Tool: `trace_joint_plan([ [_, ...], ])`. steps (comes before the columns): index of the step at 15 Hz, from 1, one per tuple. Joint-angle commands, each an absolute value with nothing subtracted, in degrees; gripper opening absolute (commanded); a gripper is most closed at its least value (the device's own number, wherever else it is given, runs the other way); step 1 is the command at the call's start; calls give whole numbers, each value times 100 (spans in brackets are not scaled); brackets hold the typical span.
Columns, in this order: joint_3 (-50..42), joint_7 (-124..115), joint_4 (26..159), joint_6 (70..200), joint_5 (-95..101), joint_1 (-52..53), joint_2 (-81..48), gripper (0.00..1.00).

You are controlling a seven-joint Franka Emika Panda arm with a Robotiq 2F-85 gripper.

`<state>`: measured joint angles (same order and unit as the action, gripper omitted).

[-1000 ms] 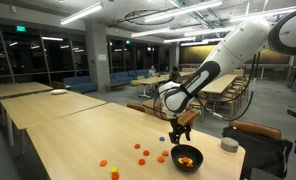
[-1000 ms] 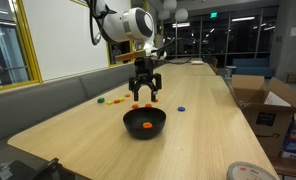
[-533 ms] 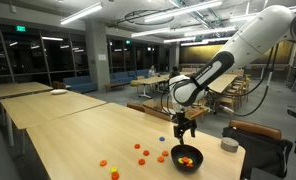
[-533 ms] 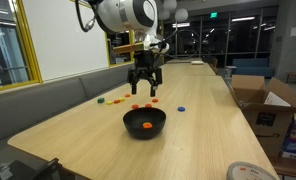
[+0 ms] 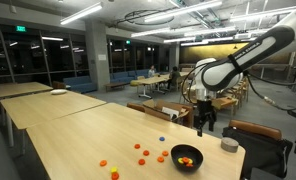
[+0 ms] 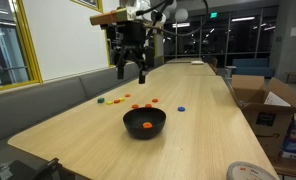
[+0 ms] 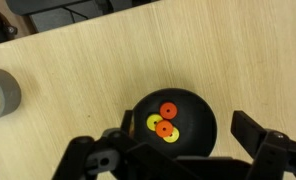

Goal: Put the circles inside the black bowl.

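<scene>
On the counter [image 6: 213, 130]: we've got most of the orange circles [image 5: 146, 152] lying loose beside the black bowl [image 5: 186, 163], some near it, some well apart.
Bowl: a few circles, orange and yellow, sit in the middle of it in the wrist view.
Fingers [image 7: 258, 140]: spread wide, holding nothing, hanging high above the counter roughly over the bowl.
Next move: we'd guess it'll keep rising, away from the loose circles.
Grip tip: these look thin and flat, so we'd come straight down, straddle one that sits apart from its neighbours, get the tips almost on the wood, then close gently.
Drop tip: we'd let go low over the bowl's middle so nothing bounces out.
Watch out: the grey roll [image 7: 0, 92] sits just beside the bowl, so we'd steer around it.
</scene>
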<state>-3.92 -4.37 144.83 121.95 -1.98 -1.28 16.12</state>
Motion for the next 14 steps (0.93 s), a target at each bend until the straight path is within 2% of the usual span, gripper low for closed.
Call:
trace_joint_plan([
  [1, -503, -123, 15278, 11880, -261, -313, 3052, 100],
  [8, -923, 156, 15997, 11153, -106, -897, 4811, 100],
  [14, -982, 80, 15791, 11051, -111, -1073, 4740, 100],
])
